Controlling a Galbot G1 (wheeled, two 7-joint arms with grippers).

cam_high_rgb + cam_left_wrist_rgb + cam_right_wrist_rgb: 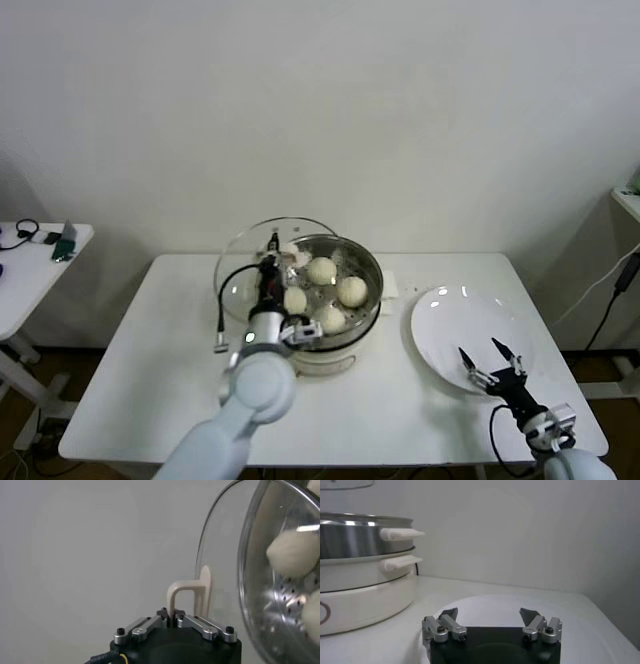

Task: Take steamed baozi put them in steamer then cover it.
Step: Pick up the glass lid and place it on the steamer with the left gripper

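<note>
Nearest us, our left end effector [172, 614] is pinched on the cream handle of the cover [245, 270], holding the glass lid tilted over the left rim of the steamer [372, 285]. Four steamed baozi [322, 270] sit inside the steamer. Our right end effector [492, 365] hangs spread over the white plate [440, 320] on the counter [150, 340].

Head camera looks down over the table [150, 330]; the right wrist camera sits low and the left one higher, both sharing the steamer [345, 285].
</note>
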